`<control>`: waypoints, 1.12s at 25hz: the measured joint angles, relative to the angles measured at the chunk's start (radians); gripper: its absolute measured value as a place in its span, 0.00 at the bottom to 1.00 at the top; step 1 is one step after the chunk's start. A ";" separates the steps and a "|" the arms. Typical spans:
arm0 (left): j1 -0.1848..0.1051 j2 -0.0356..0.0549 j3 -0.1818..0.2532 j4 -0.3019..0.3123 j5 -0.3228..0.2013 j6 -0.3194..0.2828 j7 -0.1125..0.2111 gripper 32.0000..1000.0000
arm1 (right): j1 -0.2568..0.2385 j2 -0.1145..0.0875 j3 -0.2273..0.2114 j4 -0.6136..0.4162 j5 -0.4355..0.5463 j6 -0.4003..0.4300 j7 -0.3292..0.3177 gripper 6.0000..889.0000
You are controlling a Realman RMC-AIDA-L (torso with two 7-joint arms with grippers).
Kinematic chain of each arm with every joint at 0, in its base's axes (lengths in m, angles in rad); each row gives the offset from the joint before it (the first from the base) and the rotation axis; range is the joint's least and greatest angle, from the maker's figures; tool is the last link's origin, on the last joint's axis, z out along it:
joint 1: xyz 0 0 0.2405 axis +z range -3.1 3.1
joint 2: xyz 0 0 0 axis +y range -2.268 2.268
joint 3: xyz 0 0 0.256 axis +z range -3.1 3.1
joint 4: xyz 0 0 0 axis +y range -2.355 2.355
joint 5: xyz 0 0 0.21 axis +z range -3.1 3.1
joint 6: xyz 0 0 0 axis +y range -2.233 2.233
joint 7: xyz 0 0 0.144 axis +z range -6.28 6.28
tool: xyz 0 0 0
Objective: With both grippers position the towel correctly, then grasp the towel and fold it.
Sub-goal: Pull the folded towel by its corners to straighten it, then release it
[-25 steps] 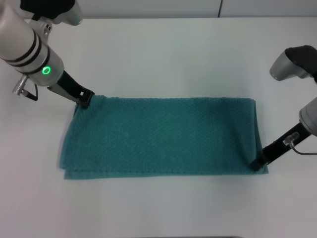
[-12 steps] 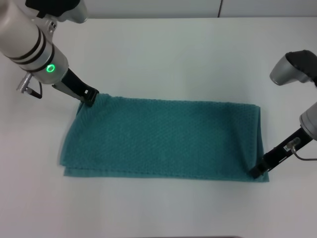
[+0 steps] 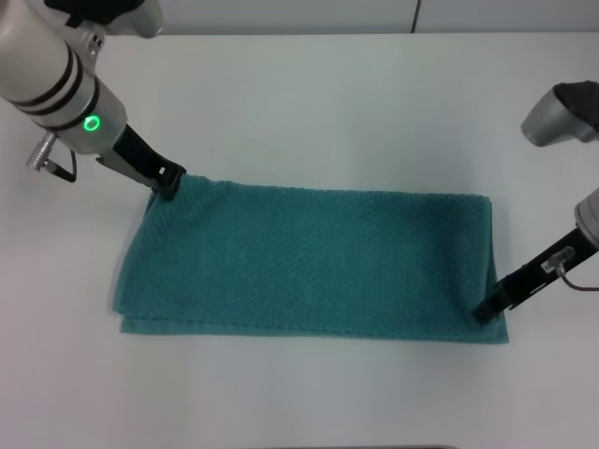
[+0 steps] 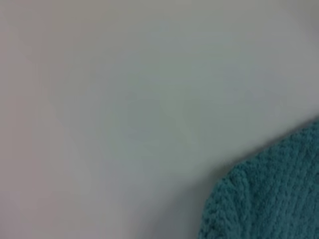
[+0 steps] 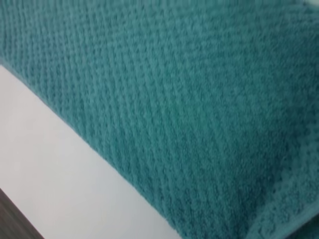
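Note:
The teal waffle-textured towel [image 3: 309,257] lies flat and doubled on the white table [image 3: 318,103], long side running left to right. My left gripper [image 3: 168,181] is at the towel's far left corner and is shut on it. At the near right corner, my right gripper [image 3: 484,311] is pinched shut on the cloth edge. In the left wrist view, only that rounded corner of the towel [image 4: 269,194] shows against bare table. Towel [image 5: 174,99] fills most of the right wrist view, with its layered edge visible. Neither wrist view shows any fingers.
White tabletop surrounds the towel on all sides. The table's front edge [image 3: 328,447] runs well below the towel. A pale wall strip [image 3: 374,14] lies beyond the far edge.
The left gripper carried the far left corner slightly right and away. The right gripper drew the near right corner a little nearer, so the towel's right end slid nearer.

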State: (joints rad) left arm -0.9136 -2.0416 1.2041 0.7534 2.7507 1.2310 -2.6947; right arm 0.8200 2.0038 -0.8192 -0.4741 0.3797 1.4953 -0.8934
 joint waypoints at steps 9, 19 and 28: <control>0.017 0.0009 0.000 0.041 -0.024 0.038 0.000 0.07 | -0.002 -0.008 0.064 -0.025 0.001 0.037 -0.021 0.27; 0.065 0.0041 -0.005 0.185 -0.033 0.127 -0.009 0.51 | -0.034 -0.016 0.139 -0.146 -0.004 0.080 -0.009 0.60; 0.178 -0.0021 0.033 0.442 -0.103 0.259 0.027 0.80 | -0.067 -0.033 0.237 -0.203 -0.011 0.081 0.012 0.96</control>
State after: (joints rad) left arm -0.7358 -2.0437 1.2371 1.1949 2.6482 1.4904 -2.6676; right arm 0.7527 1.9704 -0.5822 -0.6768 0.3689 1.5759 -0.8815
